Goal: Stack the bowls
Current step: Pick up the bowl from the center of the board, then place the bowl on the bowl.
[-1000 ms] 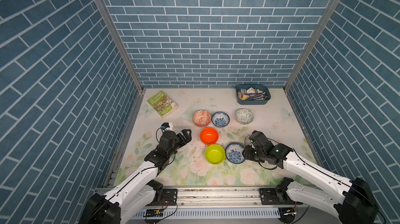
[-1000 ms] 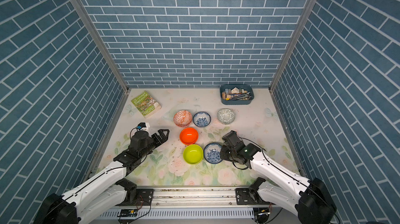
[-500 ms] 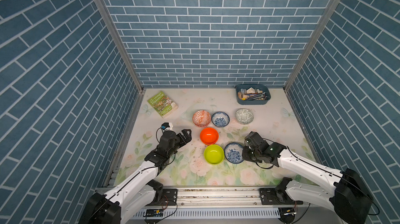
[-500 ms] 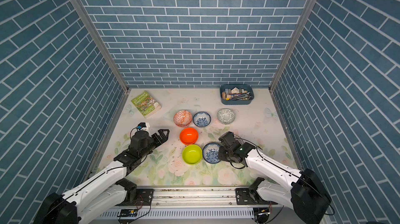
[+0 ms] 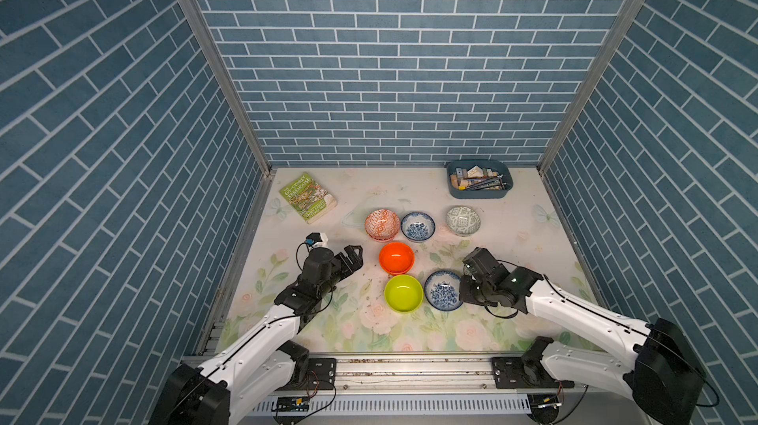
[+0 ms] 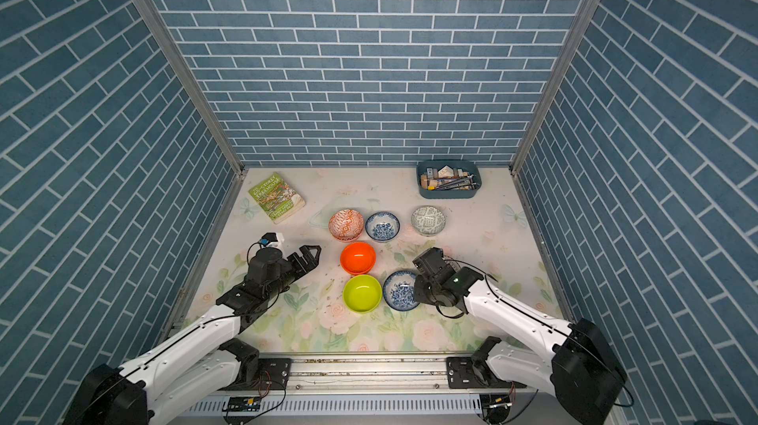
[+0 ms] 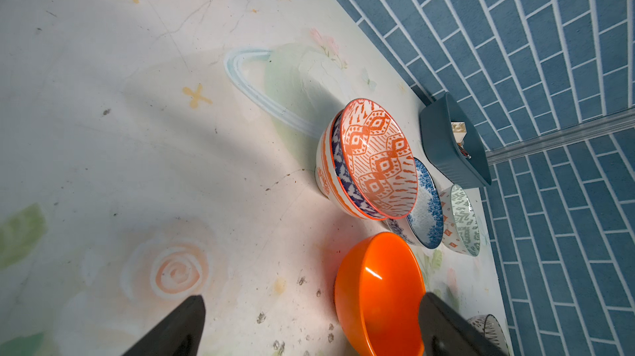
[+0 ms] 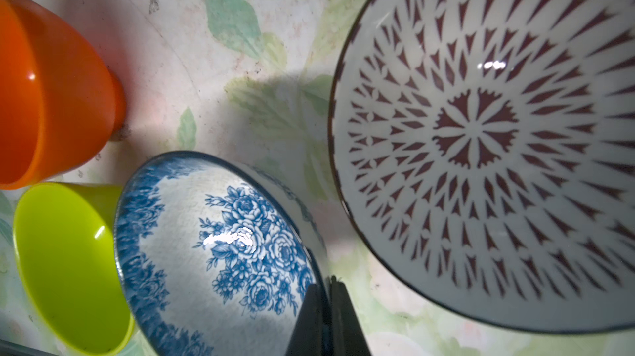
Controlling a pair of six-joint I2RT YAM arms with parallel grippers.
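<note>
Where the counter (image 5: 369,332) lies nearest us, our right pincer (image 8: 326,283) is pinched onto the rim of the near blue-floral bowl (image 5: 442,290), just beside the lime-green bowl (image 5: 403,293); the brown-patterned bowl (image 8: 481,137) sits close by. Further on, our left pincer (image 5: 355,256) gapes wide, holding nothing, near the plain orange bowl (image 5: 396,256). Beyond stand the orange-white stack (image 5: 382,224), the far blue-floral bowl (image 5: 417,226) and the grey-green bowl (image 5: 462,220), then a book (image 5: 307,197) and the blue tray (image 5: 479,196).
</note>
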